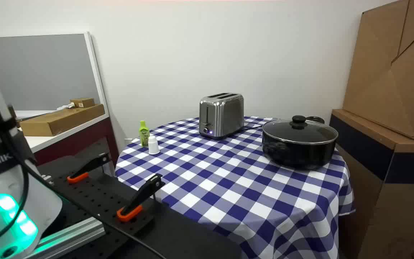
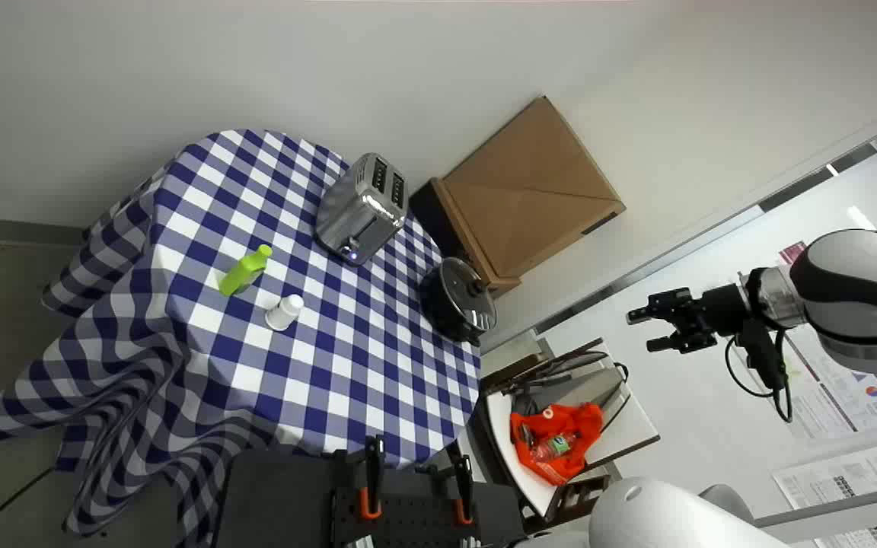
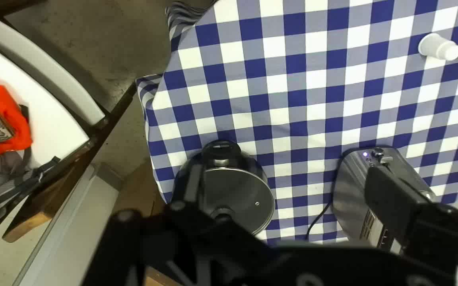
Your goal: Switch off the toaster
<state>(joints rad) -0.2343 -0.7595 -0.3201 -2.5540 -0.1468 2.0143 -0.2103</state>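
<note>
Tablecloth (image 2: 347,335), broad and checked in blue and white! Spread out wide and tumbled over the edge in deep folds. Next up, cardboard boxes (image 1: 390,86). Loomed one atop another, right beside the cloth. On to the robot arm (image 2: 861,301), white and black. Reached in from the side in an exterior view. Then the black pot (image 1: 298,154), see-through lid (image 1: 300,134) on. Stood squarely on the checks, near the boxes. And there, the toaster (image 1: 226,116), silver and boxy! Sat upright on the cloth in both exterior views, slots (image 2: 398,190) upward, apart from the pot. Gripper (image 2: 647,331) next, well away from the toaster. Hung in midair with jaws spread wide and only air between the fingers (image 3: 388,194). In the wrist view, partly blocked out pot and toaster alike. Down to the clamps (image 1: 140,196), black with orange ends. Poked up just off the cloth. Then a green bottle (image 1: 144,134), upright on the checks, and close by, a white container (image 1: 153,146), likewise standing. Smallest of all, a light (image 3: 365,154). Glowed violet-blue, low on the toaster's end face.
</note>
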